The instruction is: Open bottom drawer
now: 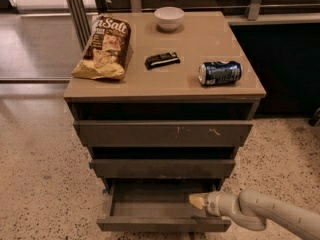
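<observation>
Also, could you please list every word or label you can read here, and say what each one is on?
"Salt": large white letters on the brown and yellow crisp bag; its smaller print is blurred.
Blue drink can lying on its side: print too blurred to read.
Small black wrapped bar: white marks unreadable.
Robot's pale hand, inside the open dark grey bottom drawer: no text.
</observation>
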Robot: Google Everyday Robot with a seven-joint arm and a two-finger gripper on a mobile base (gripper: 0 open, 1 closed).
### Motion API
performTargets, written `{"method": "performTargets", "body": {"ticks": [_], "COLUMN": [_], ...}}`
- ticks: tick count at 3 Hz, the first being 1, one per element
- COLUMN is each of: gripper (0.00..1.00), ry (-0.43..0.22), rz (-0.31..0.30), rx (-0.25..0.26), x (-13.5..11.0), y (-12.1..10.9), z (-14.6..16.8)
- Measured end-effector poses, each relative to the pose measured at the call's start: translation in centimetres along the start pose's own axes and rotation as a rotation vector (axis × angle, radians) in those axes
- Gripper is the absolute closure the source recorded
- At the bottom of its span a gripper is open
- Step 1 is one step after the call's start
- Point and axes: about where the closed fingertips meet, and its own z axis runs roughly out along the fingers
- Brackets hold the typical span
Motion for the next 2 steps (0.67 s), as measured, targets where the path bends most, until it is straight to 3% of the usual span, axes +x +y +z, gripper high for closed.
{"method": "performTargets", "body": {"ticks": [2], "gripper": [0.37], "ry": [0.003], "rz": [0.002], "rx": [0.001], "x": [0.15], "y": [-0.09], "z": [-0.04]}}
